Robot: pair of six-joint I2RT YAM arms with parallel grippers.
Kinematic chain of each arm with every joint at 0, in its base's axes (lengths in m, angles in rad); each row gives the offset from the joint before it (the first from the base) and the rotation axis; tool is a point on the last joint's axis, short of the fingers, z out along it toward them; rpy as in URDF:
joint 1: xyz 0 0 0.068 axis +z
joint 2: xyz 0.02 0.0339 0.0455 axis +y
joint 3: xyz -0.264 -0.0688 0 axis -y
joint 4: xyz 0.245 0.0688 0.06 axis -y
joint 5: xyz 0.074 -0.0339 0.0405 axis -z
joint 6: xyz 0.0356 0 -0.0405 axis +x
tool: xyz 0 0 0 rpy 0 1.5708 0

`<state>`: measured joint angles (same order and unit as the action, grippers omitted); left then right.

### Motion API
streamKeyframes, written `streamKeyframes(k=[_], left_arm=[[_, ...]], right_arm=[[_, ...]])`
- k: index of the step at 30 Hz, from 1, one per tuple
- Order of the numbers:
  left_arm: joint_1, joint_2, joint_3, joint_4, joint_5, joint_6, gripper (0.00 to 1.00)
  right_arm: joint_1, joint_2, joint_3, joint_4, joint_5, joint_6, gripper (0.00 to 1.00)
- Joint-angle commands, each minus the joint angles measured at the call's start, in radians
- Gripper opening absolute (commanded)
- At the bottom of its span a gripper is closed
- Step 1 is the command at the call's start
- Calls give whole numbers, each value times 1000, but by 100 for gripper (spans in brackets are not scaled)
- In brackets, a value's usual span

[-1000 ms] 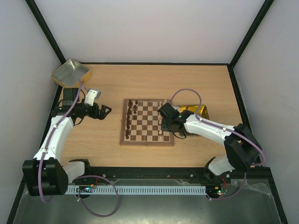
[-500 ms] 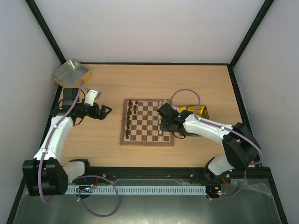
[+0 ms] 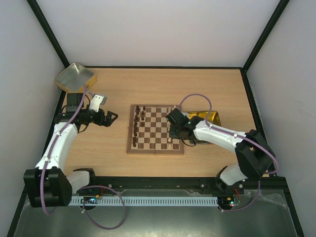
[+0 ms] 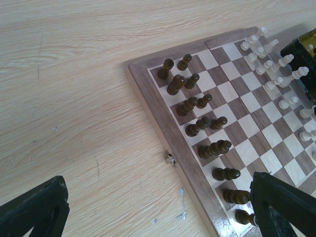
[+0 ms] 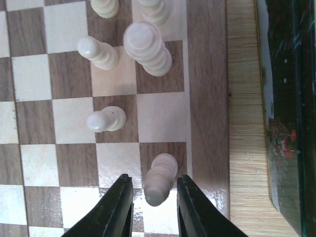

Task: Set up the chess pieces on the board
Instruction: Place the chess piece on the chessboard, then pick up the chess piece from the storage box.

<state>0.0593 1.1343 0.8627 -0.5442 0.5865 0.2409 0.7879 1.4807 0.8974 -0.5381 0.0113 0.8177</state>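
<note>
Over board [image 5: 205, 98] rim, right tool [image 5: 154, 180] points down, narrow, straddling cream piece [image 5: 160, 173]; left tool [image 4: 158, 182] wide, beside board

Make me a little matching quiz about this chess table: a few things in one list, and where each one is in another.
Things:
1. dark chess pieces
2. pale chess pieces
3. gold tray
4. left arm's fingers

Places:
A. far left corner of the table
B. along the right side of the board
C. spread open, over bare wood left of the board
D. along the board's left side

Pairs: 1-D, 2-B, 3-A, 4-C
</note>
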Motion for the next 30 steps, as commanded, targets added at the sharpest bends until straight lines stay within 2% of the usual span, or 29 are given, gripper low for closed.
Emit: streamKeyframes(k=[1,6,8,12,18,23,30], left_arm=[[-5,-1,-11,-5,15,9,99],[-6,2,-11,-6,15,9,99],[-6,2,-10,-7,14,9,99],[-6,-1,-9,-9,16,11,99],[-6,-1,-8,-9,18,9,99],[-7,2,-8,-9,18,9,99],[-9,7,-10,-9,19,11,99]], right_arm=[[8,-11,40,-17,7,10,24],[7,-47,86,-68,55,3,28],[8,-62,107,-112,105,0,34],[-21,-110,124,-199,209,-13,35],[-237,-189,21,-162,128,-67,35],[-384,-161,-8,-72,56,-90,34],[-446,-29,38,24,-8,-85,31]])
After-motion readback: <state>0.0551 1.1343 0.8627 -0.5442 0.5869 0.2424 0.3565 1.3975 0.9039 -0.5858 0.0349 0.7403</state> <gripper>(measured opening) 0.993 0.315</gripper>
